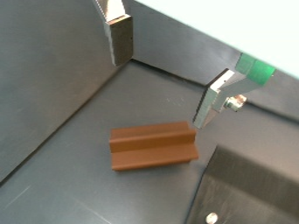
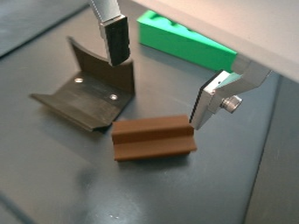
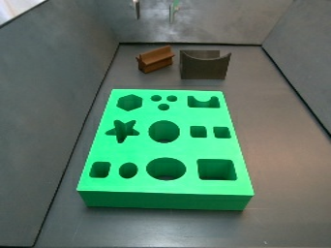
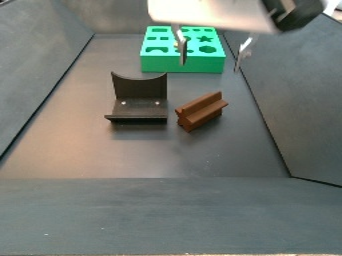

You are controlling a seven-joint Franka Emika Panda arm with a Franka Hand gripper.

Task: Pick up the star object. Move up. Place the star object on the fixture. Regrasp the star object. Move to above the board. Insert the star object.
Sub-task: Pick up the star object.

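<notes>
Overhead, pincer spread wide (holding nothing), star object on the floor below, fixture beside it.

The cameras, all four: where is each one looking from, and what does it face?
Wrist view: above the floor, facing down at the star object between open gripper jaws.
Wrist view: same, plus the fixture and the board.
Side view: beyond the board, looking toward the fixture.
Side view: opposite end, gripper overhead.
All share the star object.
</notes>
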